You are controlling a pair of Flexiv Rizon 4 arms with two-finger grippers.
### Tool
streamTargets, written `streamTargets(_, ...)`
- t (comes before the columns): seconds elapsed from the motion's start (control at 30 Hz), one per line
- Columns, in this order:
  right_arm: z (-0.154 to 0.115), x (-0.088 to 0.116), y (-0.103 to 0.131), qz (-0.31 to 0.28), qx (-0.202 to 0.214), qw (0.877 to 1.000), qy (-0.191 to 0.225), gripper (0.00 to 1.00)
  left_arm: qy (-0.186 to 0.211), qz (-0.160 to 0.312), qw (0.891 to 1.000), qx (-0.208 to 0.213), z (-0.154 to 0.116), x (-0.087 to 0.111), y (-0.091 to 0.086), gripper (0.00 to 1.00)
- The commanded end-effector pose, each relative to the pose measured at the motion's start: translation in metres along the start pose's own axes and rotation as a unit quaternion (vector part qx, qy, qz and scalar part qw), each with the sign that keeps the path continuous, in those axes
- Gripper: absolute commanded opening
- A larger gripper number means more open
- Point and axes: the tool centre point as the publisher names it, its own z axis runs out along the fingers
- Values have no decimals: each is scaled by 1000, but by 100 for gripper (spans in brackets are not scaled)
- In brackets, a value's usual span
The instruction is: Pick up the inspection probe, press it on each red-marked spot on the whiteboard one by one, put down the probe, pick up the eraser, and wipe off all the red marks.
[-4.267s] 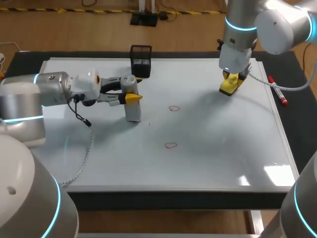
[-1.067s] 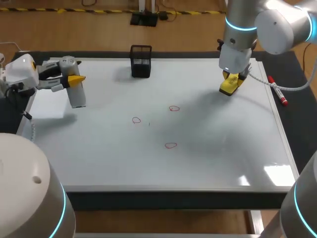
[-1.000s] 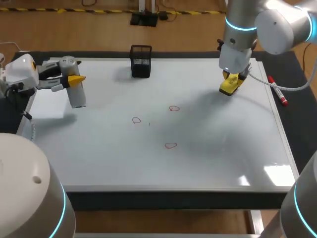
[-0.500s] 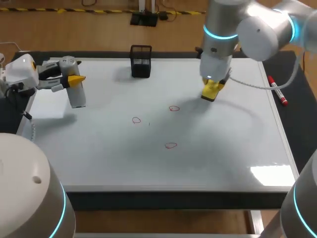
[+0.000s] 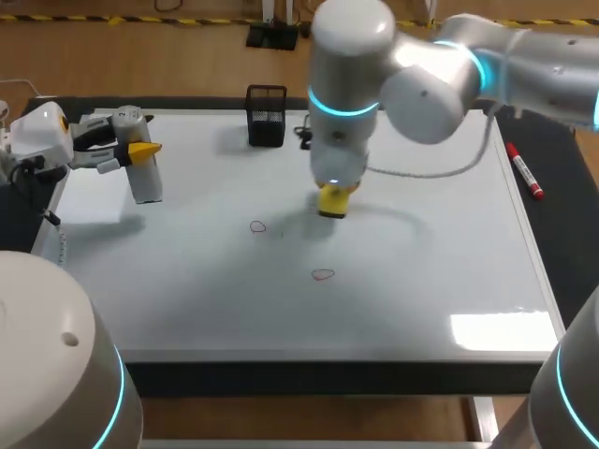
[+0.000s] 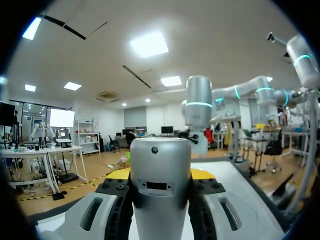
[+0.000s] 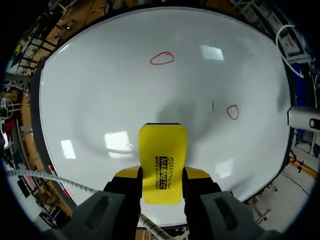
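My left gripper [image 5: 140, 150] is shut on the silver cylindrical inspection probe [image 5: 146, 180], held upright at the whiteboard's [image 5: 421, 299] far left edge. In the left wrist view the probe [image 6: 160, 185] fills the space between the fingers of the left gripper [image 6: 160, 175]. My right arm reaches to the board's middle, its gripper [image 5: 333, 192] shut on the yellow eraser [image 5: 332, 201]. In the right wrist view the eraser [image 7: 162, 162] sits between that gripper's [image 7: 162, 176] fingers, low over the board. Two red marks show: one [image 5: 258, 226] [image 7: 232, 112] left of the eraser, one [image 5: 323, 274] [image 7: 162, 58] nearer the front.
A black mesh pen holder [image 5: 266, 115] stands at the board's back edge. A red marker [image 5: 524, 171] lies on the dark table right of the board. A white cable [image 5: 440, 168] hangs from the right wrist.
My right arm has swept left with the eraser from the board's back right to its middle, above the upper red mark; that mark no longer shows. The left arm moved further left and slightly up.
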Motion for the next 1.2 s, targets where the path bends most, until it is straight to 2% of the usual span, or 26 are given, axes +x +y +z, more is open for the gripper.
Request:
streamTargets(0.03,3,-34,10,-20,13,999,29,0,-1,0,1000,-1,0,1,-2,0)
streamTargets(0.3,6,-83,28,-61,-7,998,5,0,-1,0,1000,-1,0,1,-2,0)
streamTargets(0.57,10,-119,43,-89,-22,996,-3,0,-1,0,1000,-1,0,1,-2,0)
streamTargets(0.87,17,-144,49,-100,-36,994,-14,0,-1,0,1000,-1,0,1,-2,0)
streamTargets(0.93,18,-147,51,-103,-42,993,-26,0,-1,0,1000,-1,0,1,-2,0)
streamTargets(1.2,24,-158,57,-114,-46,992,-27,0,-1,0,1000,-1,0,1,-2,0)
